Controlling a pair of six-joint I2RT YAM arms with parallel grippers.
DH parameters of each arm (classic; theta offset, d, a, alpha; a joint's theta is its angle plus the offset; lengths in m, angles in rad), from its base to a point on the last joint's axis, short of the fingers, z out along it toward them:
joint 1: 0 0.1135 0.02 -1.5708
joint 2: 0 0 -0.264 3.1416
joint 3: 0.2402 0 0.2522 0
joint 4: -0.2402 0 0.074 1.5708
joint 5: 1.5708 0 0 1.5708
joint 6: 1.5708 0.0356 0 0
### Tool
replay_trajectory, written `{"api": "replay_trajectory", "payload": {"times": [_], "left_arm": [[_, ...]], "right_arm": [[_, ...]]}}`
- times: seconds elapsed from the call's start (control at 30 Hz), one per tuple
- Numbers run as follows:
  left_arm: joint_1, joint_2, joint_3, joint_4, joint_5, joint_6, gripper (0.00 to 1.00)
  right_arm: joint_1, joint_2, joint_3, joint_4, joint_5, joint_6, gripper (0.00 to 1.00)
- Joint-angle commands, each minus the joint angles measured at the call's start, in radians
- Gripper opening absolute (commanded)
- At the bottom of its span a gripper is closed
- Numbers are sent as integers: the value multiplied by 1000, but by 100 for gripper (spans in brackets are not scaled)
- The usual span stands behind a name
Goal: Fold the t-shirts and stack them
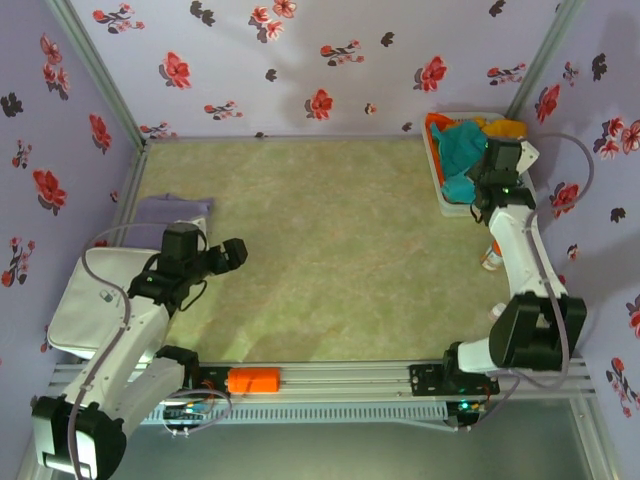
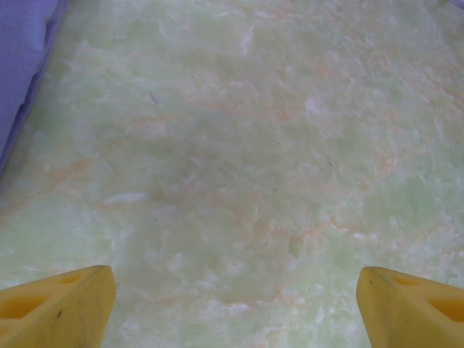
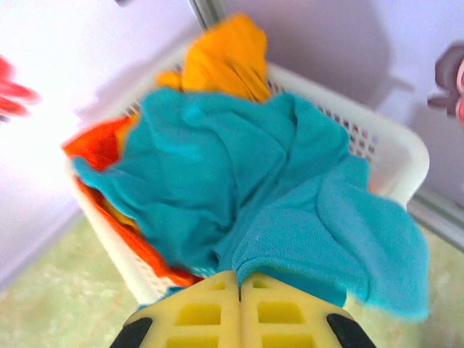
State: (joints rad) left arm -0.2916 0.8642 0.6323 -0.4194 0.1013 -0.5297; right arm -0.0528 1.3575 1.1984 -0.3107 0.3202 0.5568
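A teal t-shirt (image 1: pixel 462 150) lies heaped in the white basket (image 1: pixel 452 208) at the far right corner, over orange-yellow t-shirts (image 1: pixel 503 128). My right gripper (image 1: pixel 482 186) is at the basket's near end. In the right wrist view its jaws are pressed together on a fold of the teal t-shirt (image 3: pixel 239 167), with my right gripper (image 3: pixel 239 279) just below the cloth and an orange-yellow t-shirt (image 3: pixel 221 61) behind. A pale lavender t-shirt (image 1: pixel 172 210) lies folded at the table's left edge. My left gripper (image 1: pixel 235 255) hangs open to its right, its yellow fingers (image 2: pixel 58 304) wide apart over bare table, with lavender cloth (image 2: pixel 22 58) at the left of the left wrist view.
A white flat pad (image 1: pixel 85 300) lies beside the left arm. A small bottle (image 1: pixel 492 258) stands near the right wall, below the basket. An orange block (image 1: pixel 252 380) sits on the front rail. Flowered walls close the table on three sides.
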Motion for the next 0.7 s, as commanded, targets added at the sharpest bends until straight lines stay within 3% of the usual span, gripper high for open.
{"api": "replay_trajectory", "payload": {"times": [0.0,0.33,0.53,0.67], "left_arm": [[-12,17,-2,18,20,-14,87],[-21,42,-4,55,23,-26,87],[-29,60,0,74,22,-33,86],[-31,65,0,82,22,-34,87]], "right_arm": [[57,-89,-67,142,58,-100,0],[297,-297,-109,277,192,-386,2],[383,-361,-104,395,220,-487,2],[453,-391,-63,431,163,-569,3]]}}
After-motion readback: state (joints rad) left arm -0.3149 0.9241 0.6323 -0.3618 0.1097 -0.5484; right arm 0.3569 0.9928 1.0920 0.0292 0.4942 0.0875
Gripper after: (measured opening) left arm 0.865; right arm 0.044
